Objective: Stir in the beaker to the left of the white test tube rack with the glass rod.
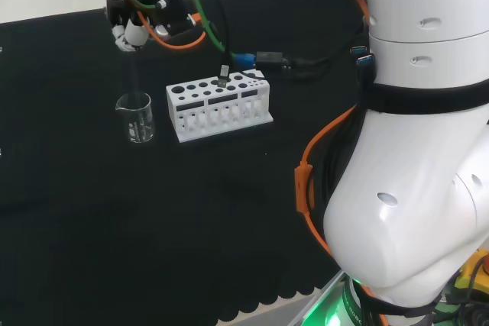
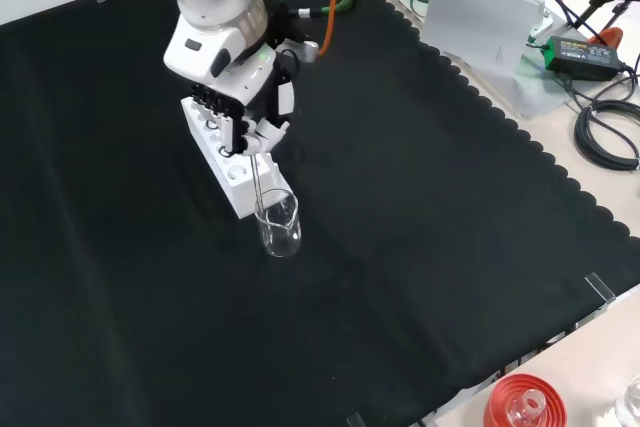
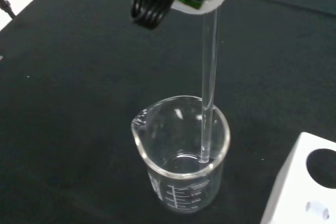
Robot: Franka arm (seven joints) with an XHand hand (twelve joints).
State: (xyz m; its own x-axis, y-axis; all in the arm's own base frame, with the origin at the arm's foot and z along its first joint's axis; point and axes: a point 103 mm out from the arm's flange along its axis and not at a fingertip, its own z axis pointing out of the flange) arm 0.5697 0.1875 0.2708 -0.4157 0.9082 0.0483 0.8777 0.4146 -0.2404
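Note:
A small clear glass beaker (image 1: 136,117) (image 2: 279,224) (image 3: 181,150) stands on the black cloth just left of the white test tube rack (image 1: 219,105) (image 2: 215,145) in the head view. The hand (image 1: 137,19) (image 2: 250,107) hovers above the beaker, fingers curled round the top of a thin glass rod (image 3: 208,82) (image 2: 257,179) (image 1: 131,74). The rod hangs nearly upright. Its lower end sits inside the beaker, close to the wall nearest the rack, just above the bottom. A corner of the rack (image 3: 307,187) shows in the wrist view.
The arm's big white links (image 1: 420,135) stand at the right of the head view. Cables, a grey plate (image 2: 485,22) and a black box (image 2: 575,52) lie off the cloth's far right in the front view. A red ribbed ring (image 2: 525,402) sits at its bottom edge.

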